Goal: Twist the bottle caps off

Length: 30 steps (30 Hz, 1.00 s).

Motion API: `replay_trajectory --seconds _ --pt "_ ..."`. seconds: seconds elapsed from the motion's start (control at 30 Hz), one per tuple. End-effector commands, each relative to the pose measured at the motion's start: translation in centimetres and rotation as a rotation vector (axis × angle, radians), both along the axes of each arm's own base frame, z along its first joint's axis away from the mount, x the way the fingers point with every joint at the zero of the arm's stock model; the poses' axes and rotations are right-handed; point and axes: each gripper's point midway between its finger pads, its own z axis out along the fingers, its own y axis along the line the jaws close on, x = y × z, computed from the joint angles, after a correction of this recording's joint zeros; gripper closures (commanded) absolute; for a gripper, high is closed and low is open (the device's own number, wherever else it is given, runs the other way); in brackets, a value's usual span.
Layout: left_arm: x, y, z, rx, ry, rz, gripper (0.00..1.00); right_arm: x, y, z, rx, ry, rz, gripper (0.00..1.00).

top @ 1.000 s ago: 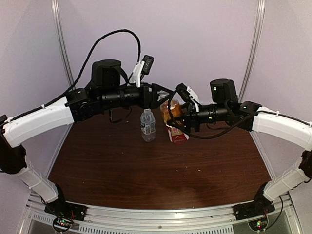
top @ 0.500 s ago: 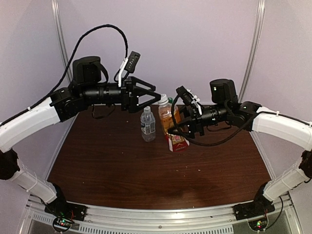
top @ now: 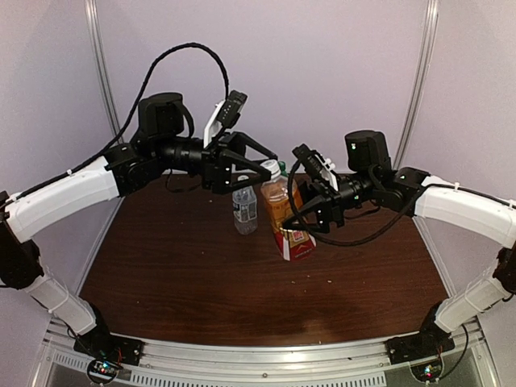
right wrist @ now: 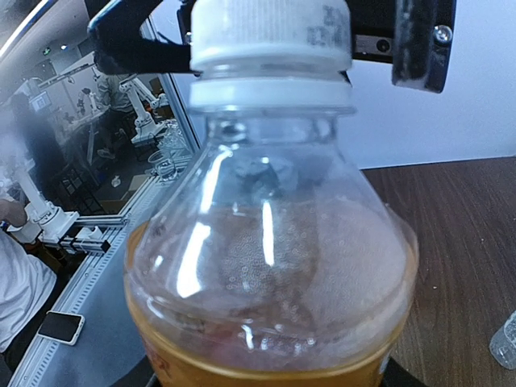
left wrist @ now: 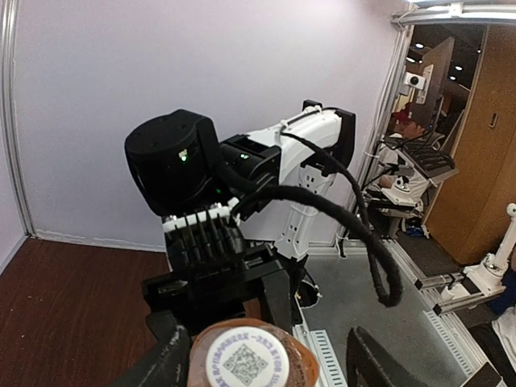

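Two YAM arms meet above the dark wood surface [top: 185,274] w/ one amber bottle [top: 278,201] btwn them. The right gripper [top: 301,213] is clenched on the bottle's body and holds it tilted, top leaning toward the left arm and red label [top: 297,240] at the low end. Whether the base touches the surface can't be told. The left gripper [top: 264,168] is level w/ the bottle's top, its fingers [left wrist: 165,364] spread, one on each side of the white cap [left wrist: 246,363]. The cap sits on the neck and shows a QR code on top; contact btwn fingers and cap isn't clear. In the right wrist view, amber liquid fills the lower part of the bottle, w/ the left arm's black fingers flanking the cap. A clear water bottle [top: 244,208] stands upright on the surface just beside the amber one, to its left in the top view.
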Motion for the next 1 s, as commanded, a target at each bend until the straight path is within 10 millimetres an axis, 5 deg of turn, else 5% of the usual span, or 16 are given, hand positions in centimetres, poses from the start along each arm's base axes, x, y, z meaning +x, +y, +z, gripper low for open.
replay_trajectory --seconds 0.0,0.7,0.97 --pt "-0.7 -0.1 2.3 -0.087 -0.045 -0.092 0.37 -0.3 0.1 1.6 0.047 -0.012 0.041 0.41" --pt "0.1 -0.8 1.4 -0.078 0.009 -0.083 0.75 0.5 0.2 1.0 0.022 -0.018 -0.012 0.42" --pt "5.1 -0.7 1.1 -0.027 0.097 0.266 0.87 4.9 -0.1 0.1 -0.073 -0.074 -0.286 0.41"
